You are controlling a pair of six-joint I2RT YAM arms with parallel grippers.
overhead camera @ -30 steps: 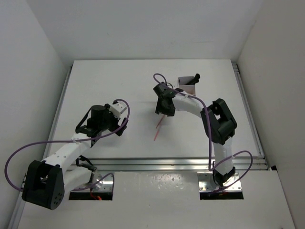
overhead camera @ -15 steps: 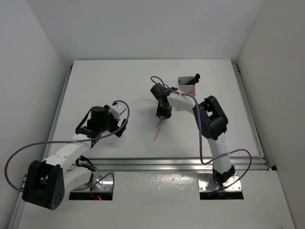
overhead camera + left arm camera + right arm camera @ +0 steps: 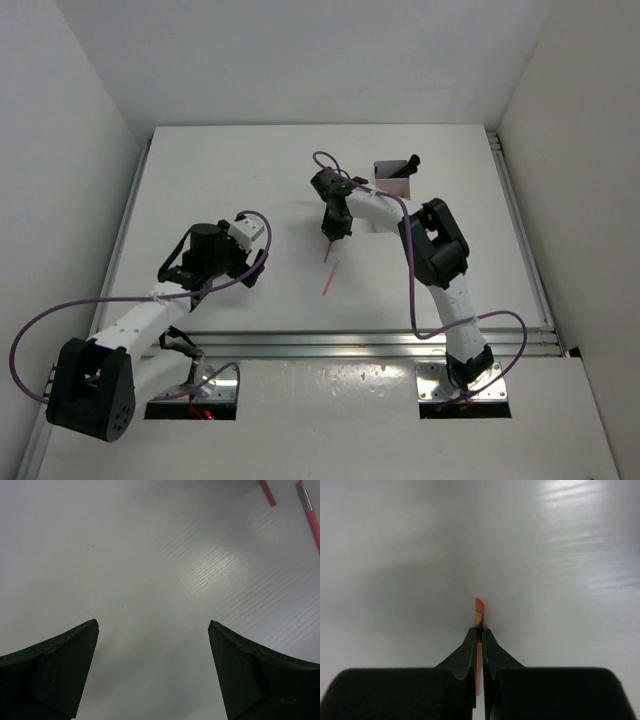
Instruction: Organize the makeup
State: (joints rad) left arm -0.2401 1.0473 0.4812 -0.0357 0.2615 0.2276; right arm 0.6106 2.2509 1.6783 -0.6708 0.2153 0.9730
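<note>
In the right wrist view my right gripper (image 3: 480,630) is shut on a thin red pencil (image 3: 479,607), whose tip pokes out past the fingertips just above the white table. From above, that gripper (image 3: 329,238) points down at mid-table with the pencil's end (image 3: 327,256) below it. A second red pencil (image 3: 328,288) lies flat nearer the front. My left gripper (image 3: 152,625) is open over bare table, left of both pencils; one pencil (image 3: 267,492) and another (image 3: 310,515) show at its view's top right. The rest of the makeup is out of view except a black brush (image 3: 413,162).
A small box (image 3: 393,180) stands at the back right of the table with the black brush sticking out of it. White walls enclose the table on the left, back and right. A metal rail (image 3: 350,342) runs along the near edge.
My right gripper has moved left and closed on the red pencil, whose upper end now sits in the jaws. The left arm has barely moved.
</note>
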